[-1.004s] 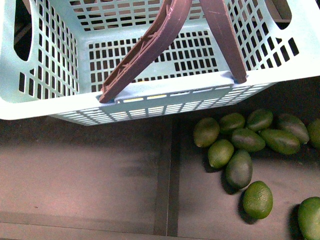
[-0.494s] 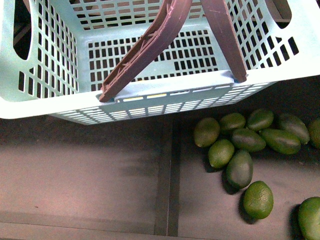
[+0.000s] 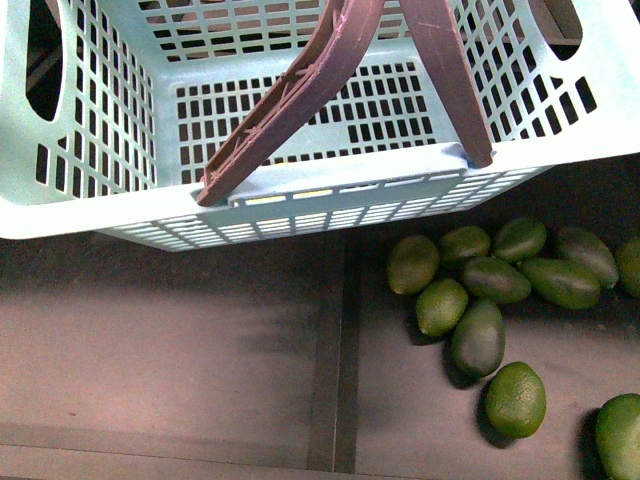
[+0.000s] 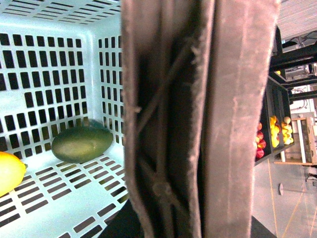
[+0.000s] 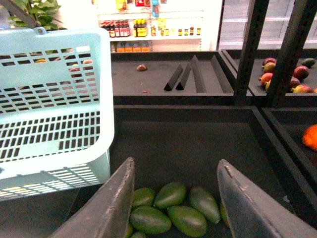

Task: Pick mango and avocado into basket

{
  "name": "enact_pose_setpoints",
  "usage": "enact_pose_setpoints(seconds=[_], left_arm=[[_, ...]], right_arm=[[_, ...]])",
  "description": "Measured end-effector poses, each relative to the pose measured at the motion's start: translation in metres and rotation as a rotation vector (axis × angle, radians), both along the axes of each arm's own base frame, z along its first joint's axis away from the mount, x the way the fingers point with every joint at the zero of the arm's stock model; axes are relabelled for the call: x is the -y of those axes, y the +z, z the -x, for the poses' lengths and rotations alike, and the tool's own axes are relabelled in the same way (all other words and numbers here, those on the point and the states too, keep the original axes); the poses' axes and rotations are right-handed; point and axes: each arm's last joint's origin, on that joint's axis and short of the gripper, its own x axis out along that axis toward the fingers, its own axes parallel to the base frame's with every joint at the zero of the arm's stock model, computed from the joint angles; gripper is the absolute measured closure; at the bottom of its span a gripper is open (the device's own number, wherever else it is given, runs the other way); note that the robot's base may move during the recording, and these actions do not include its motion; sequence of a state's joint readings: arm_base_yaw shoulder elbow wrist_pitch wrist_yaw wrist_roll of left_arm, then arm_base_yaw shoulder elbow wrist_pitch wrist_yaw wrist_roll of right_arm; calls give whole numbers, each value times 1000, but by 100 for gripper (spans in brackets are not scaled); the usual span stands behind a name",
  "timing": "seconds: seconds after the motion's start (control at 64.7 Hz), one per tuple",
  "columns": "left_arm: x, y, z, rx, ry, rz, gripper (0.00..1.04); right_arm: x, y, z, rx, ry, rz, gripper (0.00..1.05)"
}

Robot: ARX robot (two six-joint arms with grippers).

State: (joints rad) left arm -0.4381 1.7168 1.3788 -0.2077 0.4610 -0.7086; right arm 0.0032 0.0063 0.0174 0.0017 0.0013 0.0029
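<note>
The light teal basket (image 3: 300, 195) hangs across the top of the front view, its brown handles (image 3: 300, 100) raised. My left gripper (image 4: 185, 225) is shut on the handles (image 4: 198, 114), which hide its jaws. Inside the basket (image 4: 49, 64) lie an olive-green oval fruit (image 4: 81, 144) and a yellow fruit (image 4: 10, 171). Several green avocados (image 3: 480, 335) lie in the dark bin below and right of the basket. My right gripper (image 5: 176, 198) is open and empty above the avocados (image 5: 171, 195), with the basket (image 5: 54, 99) beside it.
A raised divider (image 3: 335, 350) splits the dark shelf into two bins. Black shelf uprights (image 5: 250, 49) stand beyond the avocado bin. Neighbouring bins hold red-green fruits (image 5: 287, 77) and an orange fruit (image 5: 311, 136). A shelf of red and yellow fruit (image 4: 270, 136) stands further off.
</note>
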Motion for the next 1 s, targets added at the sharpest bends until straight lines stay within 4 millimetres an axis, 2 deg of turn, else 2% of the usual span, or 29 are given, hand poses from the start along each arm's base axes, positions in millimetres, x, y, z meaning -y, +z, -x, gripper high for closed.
enact_pose_setpoints(seconds=[0.046, 0.247, 0.463, 0.525, 0.556, 0.572, 0.603, 0.633, 0.711, 0.865, 1.004], left_arm=[[0, 0, 0, 0, 0, 0, 90], [0, 0, 0, 0, 0, 0, 90], [1, 0, 0, 5, 29, -12, 90], [6, -1, 0, 9, 276, -64, 90], [7, -4, 1, -20, 474, -60, 90], [8, -5, 2, -22, 494, -60, 90], [5, -9, 1, -23, 681, -50, 90], [2, -10, 0, -23, 784, -26, 90], [-11, -13, -5, -1, 943, 3, 90], [-41, -27, -21, -39, 1058, 58, 90], [-59, -56, -42, -154, 1119, 95, 90]], right_arm=[[0, 0, 0, 0, 0, 0, 40], [0, 0, 0, 0, 0, 0, 7], [0, 0, 0, 0, 0, 0, 9], [0, 0, 0, 0, 0, 0, 9], [0, 0, 0, 0, 2, 0, 9], [0, 0, 0, 0, 2, 0, 9], [0, 0, 0, 0, 2, 0, 9], [0, 0, 0, 0, 1, 0, 9], [0, 0, 0, 0, -2, 0, 9], [0, 0, 0, 1, 0, 0, 9], [0, 0, 0, 1, 1, 0, 9]])
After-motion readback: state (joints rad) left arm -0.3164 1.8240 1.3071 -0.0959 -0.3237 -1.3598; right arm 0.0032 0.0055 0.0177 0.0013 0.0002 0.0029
